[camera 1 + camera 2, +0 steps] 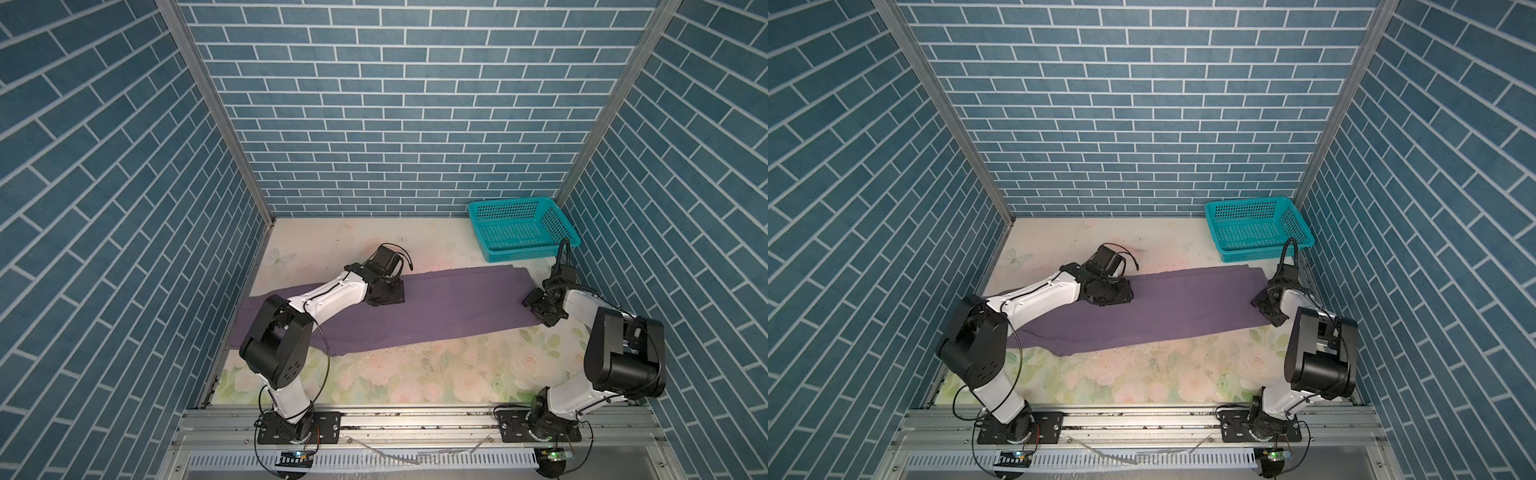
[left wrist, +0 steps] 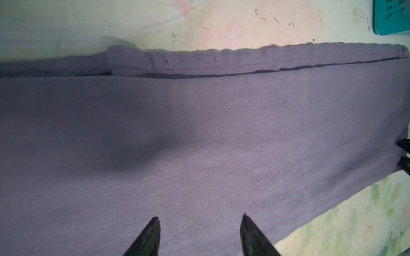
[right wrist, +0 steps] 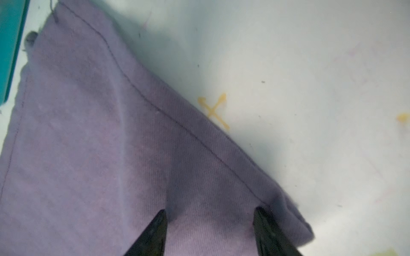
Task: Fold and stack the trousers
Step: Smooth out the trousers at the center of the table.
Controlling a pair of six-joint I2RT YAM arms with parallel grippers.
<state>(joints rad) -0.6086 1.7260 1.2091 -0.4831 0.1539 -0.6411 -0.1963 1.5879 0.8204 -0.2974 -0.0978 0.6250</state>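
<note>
The left gripper (image 1: 385, 294) hangs over the trousers (image 1: 453, 309), at about 12 o'clock from the middle of the cloth and near its far long edge. In the left wrist view its fingers (image 2: 150, 235) stand apart, with only flat purple fabric between them and nothing clamped. The trousers lie flat on the flowered table (image 1: 415, 374) as one long band, running from 9 o'clock to 3 o'clock. At the 3 o'clock end the right gripper (image 1: 538, 307) is over the hem corner. In the right wrist view its fingers (image 3: 157, 230) are also apart, low over the cloth; whether they touch it I cannot tell. A teal mesh basket (image 1: 519, 251) stands at 12 o'clock from this end, just beside the trousers.
</note>
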